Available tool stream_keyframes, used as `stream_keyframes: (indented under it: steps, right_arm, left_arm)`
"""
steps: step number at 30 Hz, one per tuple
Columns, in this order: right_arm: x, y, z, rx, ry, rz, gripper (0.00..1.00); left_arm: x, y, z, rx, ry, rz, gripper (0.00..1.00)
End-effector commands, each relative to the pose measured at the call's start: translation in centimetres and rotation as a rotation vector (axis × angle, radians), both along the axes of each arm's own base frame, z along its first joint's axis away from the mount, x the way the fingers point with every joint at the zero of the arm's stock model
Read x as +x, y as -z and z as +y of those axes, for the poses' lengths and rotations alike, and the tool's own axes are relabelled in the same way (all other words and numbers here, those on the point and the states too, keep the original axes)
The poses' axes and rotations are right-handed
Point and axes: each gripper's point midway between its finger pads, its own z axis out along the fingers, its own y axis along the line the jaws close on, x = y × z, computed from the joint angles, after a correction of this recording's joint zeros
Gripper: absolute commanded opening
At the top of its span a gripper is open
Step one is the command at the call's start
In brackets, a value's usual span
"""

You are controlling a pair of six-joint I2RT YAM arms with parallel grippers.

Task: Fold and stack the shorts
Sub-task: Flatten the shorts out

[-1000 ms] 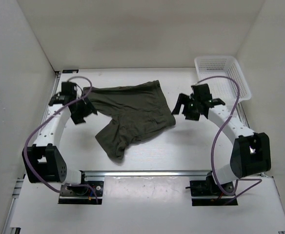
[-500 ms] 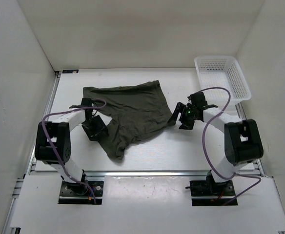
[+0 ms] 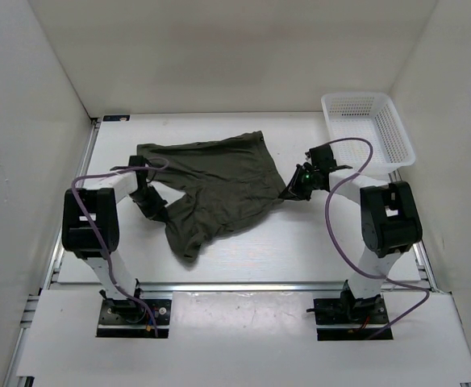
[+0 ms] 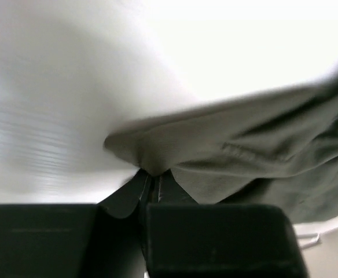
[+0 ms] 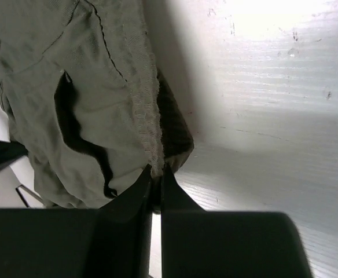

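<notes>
The dark olive-green shorts (image 3: 211, 189) lie spread and rumpled across the middle of the white table, one leg trailing toward the front. My left gripper (image 3: 153, 203) is shut on the shorts' left edge; the left wrist view shows a pinched fold of cloth (image 4: 151, 156) rising from the closed fingertips (image 4: 153, 178). My right gripper (image 3: 290, 190) is shut on the shorts' right edge, where the gathered waistband (image 5: 149, 124) runs straight into the closed fingertips (image 5: 155, 171). Both arms are folded low over the table.
A white mesh basket (image 3: 368, 129) stands at the back right corner. White walls close in the table on three sides. An aluminium rail (image 3: 243, 285) runs along the front by the arm bases.
Both grippers have gone from open to shut on the shorts' edges. The left moved down to the cloth's left side, the right moved left onto the waistband corner, and the front leg shifted slightly.
</notes>
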Motion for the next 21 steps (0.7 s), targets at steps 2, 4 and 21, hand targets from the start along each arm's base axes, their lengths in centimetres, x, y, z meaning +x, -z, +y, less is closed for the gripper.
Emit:
stream_keyframes:
  steps: [2, 4, 21]
  right_arm:
    - [1.0, -3.6, -0.5, -0.026, -0.005, -0.110, 0.00]
    - [0.3, -4.9, -0.9, -0.039, -0.008, -0.131, 0.00]
    - [-2.7, -3.3, -2.8, -0.157, 0.000, -0.083, 0.19]
  left_arm:
    - [4.0, -2.8, 5.0, 0.100, -0.062, -0.119, 0.10]
    - [5.6, -4.9, 6.9, 0.121, -0.080, -0.176, 0.10]
    - [1.4, -9.6, 5.8, 0.114, 0.009, -0.205, 0.84]
